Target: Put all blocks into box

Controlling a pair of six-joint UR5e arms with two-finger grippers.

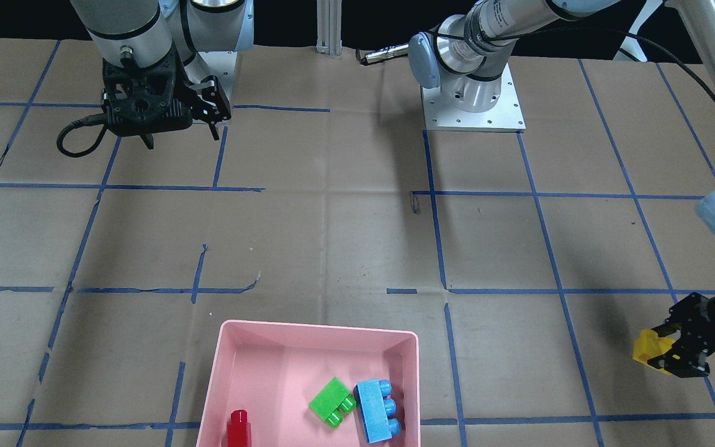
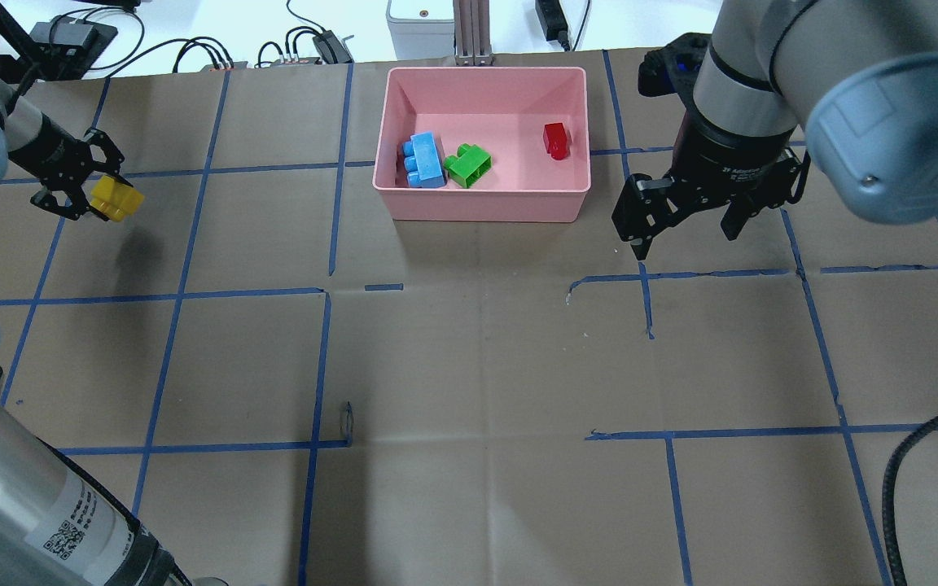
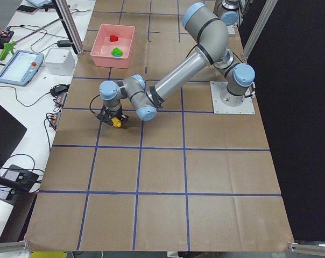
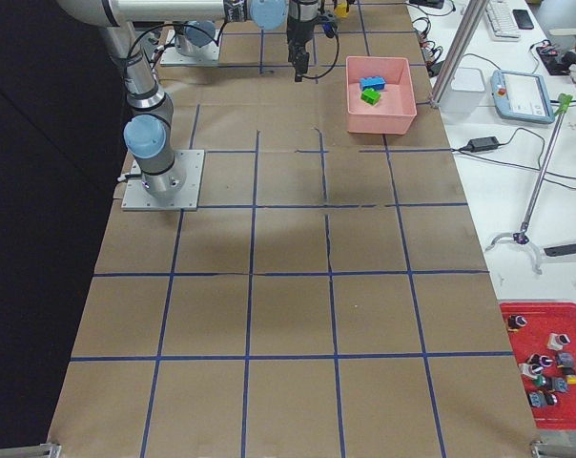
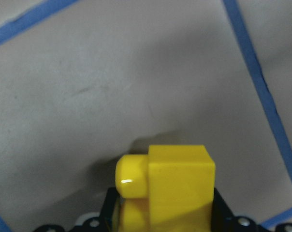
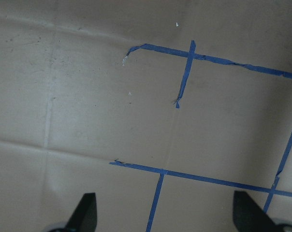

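My left gripper (image 2: 86, 191) is shut on the yellow brick (image 2: 116, 198) and holds it just above the paper, far to the left of the pink box (image 2: 485, 210). The brick is at the bottom of the left wrist view (image 5: 175, 186) and also shows in the front view (image 1: 649, 347). The light-blue brick (image 2: 424, 160), green brick (image 2: 467, 164) and small red brick (image 2: 555, 140) lie inside the box (image 1: 320, 328). My right gripper (image 2: 686, 236) is open and empty above the table, just right of the box. Its fingers (image 6: 85, 215) frame bare paper.
Brown paper with blue tape lines covers the table. The left arm's base plate (image 1: 472, 99) is bolted near the robot's side. An aluminium post (image 2: 473, 32) and cables stand beyond the box. A red tray of small parts (image 4: 550, 358) sits off the table.
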